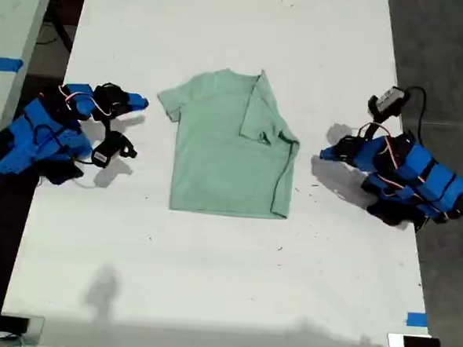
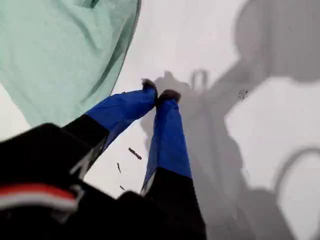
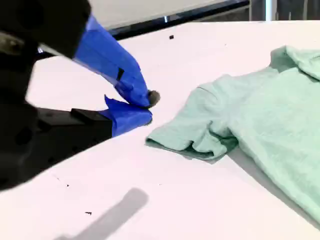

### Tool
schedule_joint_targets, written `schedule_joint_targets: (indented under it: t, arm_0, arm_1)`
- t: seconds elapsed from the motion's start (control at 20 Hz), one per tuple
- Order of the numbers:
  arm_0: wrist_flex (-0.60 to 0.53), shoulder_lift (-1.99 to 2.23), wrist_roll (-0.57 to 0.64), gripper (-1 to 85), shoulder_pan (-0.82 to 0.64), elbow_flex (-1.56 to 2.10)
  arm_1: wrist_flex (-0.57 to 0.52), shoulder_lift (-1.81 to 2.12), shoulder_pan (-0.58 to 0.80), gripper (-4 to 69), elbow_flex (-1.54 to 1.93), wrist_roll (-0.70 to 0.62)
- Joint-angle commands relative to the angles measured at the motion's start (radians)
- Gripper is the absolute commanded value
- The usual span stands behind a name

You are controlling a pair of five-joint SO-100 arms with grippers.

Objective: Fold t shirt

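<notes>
The pale mint-green t shirt (image 1: 217, 149) lies flat in the middle of the white table (image 1: 209, 282). Its side toward the exterior view's right is folded inward, sleeve and all; the other sleeve is spread out. My first gripper (image 1: 327, 153) rests on the table a little way off the folded edge, on the exterior view's right. In the first wrist view it (image 2: 160, 92) is shut, tips touching, with nothing between them and the t shirt (image 2: 60, 50) beside it. My second gripper (image 1: 141, 103) sits on the exterior view's left, shut (image 3: 147, 107) and empty, just short of the spread sleeve (image 3: 200, 130).
Grey floor (image 1: 450, 77) runs along the table's edge on the exterior view's right. A blue tape mark (image 1: 416, 318) sits near the front corner there. On the exterior view's left, past a dark gap, stands another pale surface with blue tape (image 1: 2, 63).
</notes>
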Motion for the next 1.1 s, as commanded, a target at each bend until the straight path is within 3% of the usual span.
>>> schedule_joint_targets:
  t: [0.0,0.75,0.95,1.05]
  arm_0:
    - [0.018,0.009,-0.002,-0.4,-0.021,0.041]
    - [0.048,-0.034,-0.118,-0.6,-0.098,-0.041]
    - [-0.052,-0.522,-0.037,-0.6,-0.156,-0.249]
    - [-0.02,-0.799,0.063,-0.6,-0.221,-0.448]
  arm_1:
    - [-0.02,0.015,-0.003,2.5,0.054,-0.026]
    - [-0.02,0.015,-0.003,2.8,0.054,-0.032]
    - [-0.02,0.015,-0.003,2.8,0.054,-0.034]
    - [-0.02,0.015,-0.005,2.8,0.054,-0.034]
